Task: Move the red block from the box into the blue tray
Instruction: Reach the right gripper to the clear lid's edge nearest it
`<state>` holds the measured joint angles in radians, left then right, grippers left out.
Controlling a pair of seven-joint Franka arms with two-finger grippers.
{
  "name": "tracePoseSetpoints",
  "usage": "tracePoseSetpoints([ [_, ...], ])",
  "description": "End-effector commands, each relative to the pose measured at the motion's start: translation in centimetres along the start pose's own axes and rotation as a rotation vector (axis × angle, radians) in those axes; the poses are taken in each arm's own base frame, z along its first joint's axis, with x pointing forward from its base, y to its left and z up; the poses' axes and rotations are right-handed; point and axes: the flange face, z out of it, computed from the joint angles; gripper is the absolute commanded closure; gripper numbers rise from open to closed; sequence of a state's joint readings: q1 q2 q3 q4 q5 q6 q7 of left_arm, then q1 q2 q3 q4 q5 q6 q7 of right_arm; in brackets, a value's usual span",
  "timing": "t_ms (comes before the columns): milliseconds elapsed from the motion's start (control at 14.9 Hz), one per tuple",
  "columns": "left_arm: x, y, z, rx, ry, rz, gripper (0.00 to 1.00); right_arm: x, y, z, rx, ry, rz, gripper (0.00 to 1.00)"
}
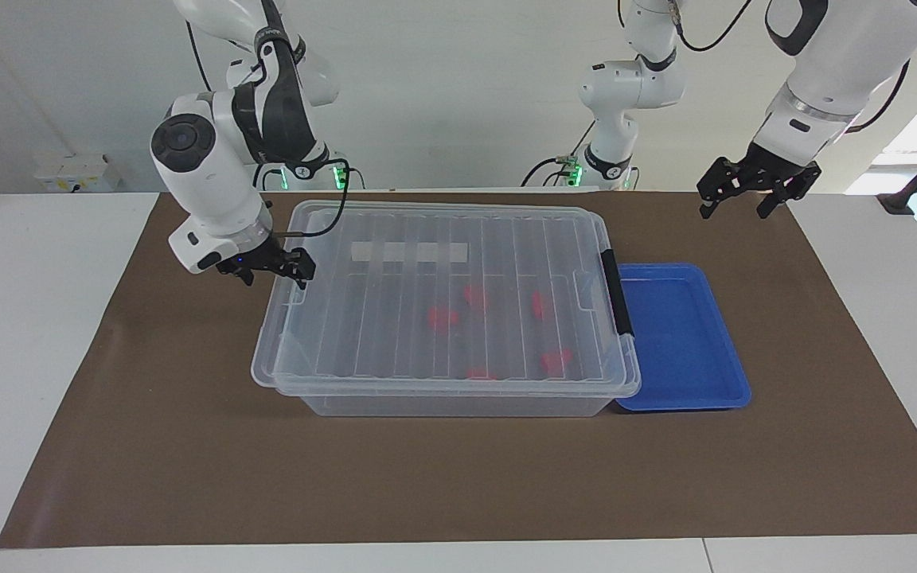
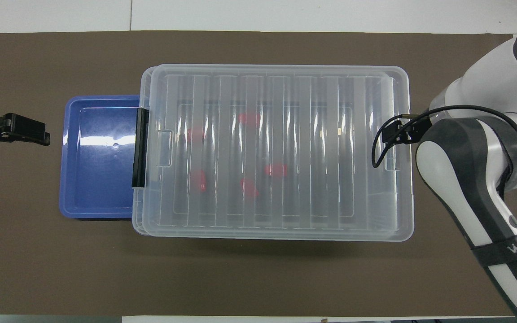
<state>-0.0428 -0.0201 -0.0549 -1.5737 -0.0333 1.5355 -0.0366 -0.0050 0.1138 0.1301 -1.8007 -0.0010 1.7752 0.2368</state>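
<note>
The box [image 1: 442, 382] is clear with a ribbed clear lid [image 1: 442, 294] and a black latch [image 1: 616, 293]. Red blocks [image 1: 442, 318] show through. The tray [image 1: 685, 342] is bright blue, the mat [image 1: 458, 477] brown, the bench [image 1: 21, 318] white.

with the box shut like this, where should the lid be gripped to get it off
Probably the lid edge at the right arm's end, from that side: the open right gripper is there already, and the black latch sits at the end beside the blue tray.

The right arm [image 2: 505, 249] bears pale lettering on its dark band (only "WA" is readable).
</note>
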Motion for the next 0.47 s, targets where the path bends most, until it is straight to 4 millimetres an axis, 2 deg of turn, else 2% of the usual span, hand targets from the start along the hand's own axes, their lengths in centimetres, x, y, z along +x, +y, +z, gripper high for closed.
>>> tracePoseSetpoints([
  [0,-0.6,-0.3,-0.1,-0.01,-0.006,0.002,0.0,-1.1,0.8,0.9,-0.02,-0.005,-0.019,0.0],
  [403,-0.6,-0.3,-0.1,-0.01,-0.005,0.002,0.0,-1.0,2.8,1.0,-0.019,0.0,-0.064,0.0],
])
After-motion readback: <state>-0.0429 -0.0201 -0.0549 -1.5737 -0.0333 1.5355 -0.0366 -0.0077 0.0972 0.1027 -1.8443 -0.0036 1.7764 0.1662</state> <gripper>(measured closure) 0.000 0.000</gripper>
